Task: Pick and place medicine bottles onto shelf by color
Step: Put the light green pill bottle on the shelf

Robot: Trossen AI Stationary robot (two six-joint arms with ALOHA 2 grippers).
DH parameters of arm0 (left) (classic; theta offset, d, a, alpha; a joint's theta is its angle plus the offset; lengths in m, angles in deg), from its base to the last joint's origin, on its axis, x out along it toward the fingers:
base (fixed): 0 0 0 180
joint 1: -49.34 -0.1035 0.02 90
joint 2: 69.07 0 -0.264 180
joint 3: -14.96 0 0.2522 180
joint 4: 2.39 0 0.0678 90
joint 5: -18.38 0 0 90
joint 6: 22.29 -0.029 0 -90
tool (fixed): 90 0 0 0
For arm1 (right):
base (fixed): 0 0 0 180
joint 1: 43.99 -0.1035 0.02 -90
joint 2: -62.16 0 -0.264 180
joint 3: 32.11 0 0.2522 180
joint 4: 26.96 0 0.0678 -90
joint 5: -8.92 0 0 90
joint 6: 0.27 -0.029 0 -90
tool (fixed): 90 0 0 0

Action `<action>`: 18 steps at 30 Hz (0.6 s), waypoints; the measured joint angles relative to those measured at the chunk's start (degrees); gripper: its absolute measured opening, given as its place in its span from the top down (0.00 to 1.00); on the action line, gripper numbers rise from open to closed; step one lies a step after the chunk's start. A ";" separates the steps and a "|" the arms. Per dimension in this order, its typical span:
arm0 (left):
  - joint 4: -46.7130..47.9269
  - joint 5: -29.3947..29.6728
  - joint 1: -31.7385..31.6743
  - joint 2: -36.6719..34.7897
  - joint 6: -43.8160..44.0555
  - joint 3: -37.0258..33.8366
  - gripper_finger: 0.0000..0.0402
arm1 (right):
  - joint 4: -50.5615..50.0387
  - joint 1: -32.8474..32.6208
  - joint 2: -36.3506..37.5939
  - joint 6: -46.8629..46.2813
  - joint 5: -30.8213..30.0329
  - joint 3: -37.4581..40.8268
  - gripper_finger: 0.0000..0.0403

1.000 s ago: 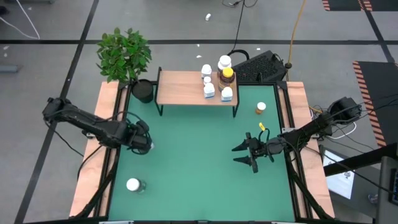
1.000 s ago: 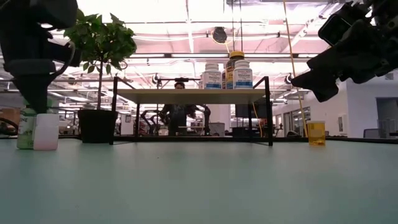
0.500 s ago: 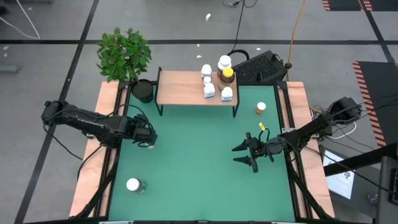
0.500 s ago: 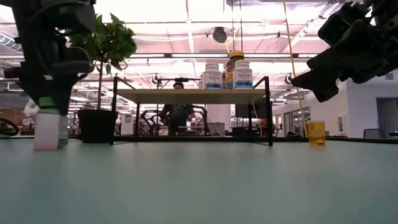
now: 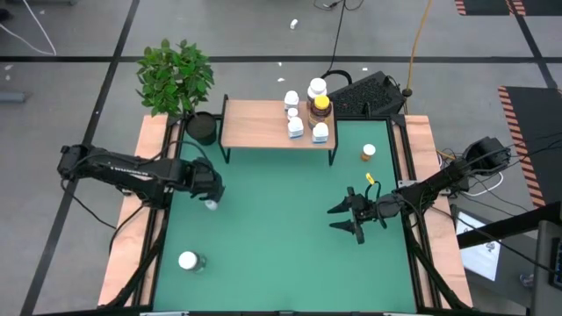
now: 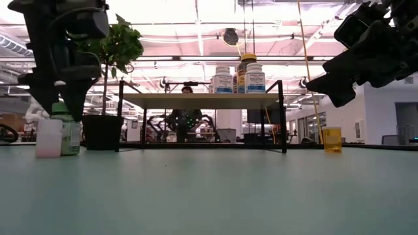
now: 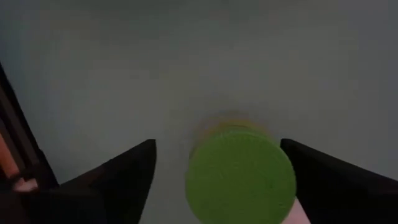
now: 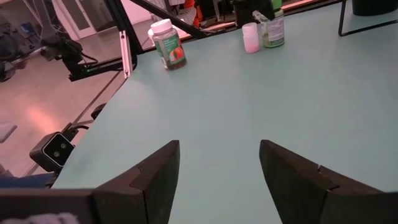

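Observation:
The green-capped bottle (image 6: pixel 70 134) stands upright on the table's left part, beside a white vial (image 6: pixel 49 137) (image 5: pixel 211 206). My left gripper (image 7: pixel 217 146) (image 5: pixel 210 188) is open and points down over it, one finger on each side of the green cap (image 7: pixel 241 177). My right gripper (image 5: pixel 356 219) (image 8: pixel 219 162) hangs open above the table's right part, touching nothing. Several bottles, among them an amber one with a yellow cap (image 5: pixel 321 104), stand on the wooden shelf (image 5: pixel 259 127) (image 6: pixel 196 100). An amber bottle (image 5: pixel 368 152) (image 6: pixel 332 139) with a white cap and a white-capped bottle (image 5: pixel 188 261) (image 8: pixel 168 36) stand on the table. My left gripper comes at the green-capped bottle from above, pointing down. One finger (image 7: pixel 323 186) appears to lie against the cap's rim (image 7: pixel 290 177), while the other finger (image 7: pixel 124 183) stands apart from it. The bottle stands upright with its base on the table.
A potted plant (image 5: pixel 201 128) (image 6: pixel 102 130) stands at the shelf's left end. A keyboard (image 5: pixel 369 92) lies beyond the far edge. Wooden rails (image 5: pixel 140 202) run along both sides of the table. A person (image 6: pixel 188 117) sits in the room behind the shelf.
My left gripper has moved toward the table's right edge and slightly toward the far edge. The green-capped bottle has travelled with it, staying upright, from the left of the white vial to its right. The vial has stayed in place.

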 joint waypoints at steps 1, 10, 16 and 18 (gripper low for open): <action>-0.10 -0.05 -0.15 0.00 -2.12 0.01 0.13 | 0.00 0.01 0.00 0.00 0.02 0.00 0.47; -0.20 -0.11 0.64 0.00 -23.13 0.02 0.09 | 0.00 0.00 0.01 0.44 0.06 0.00 0.47; -0.76 -1.58 0.52 0.00 -25.98 0.55 0.13 | 0.00 -0.01 0.00 0.44 0.06 0.00 0.47; 0.27 -1.60 0.07 -0.02 -23.99 1.40 0.14 | -0.01 0.00 0.01 0.44 0.08 0.00 0.47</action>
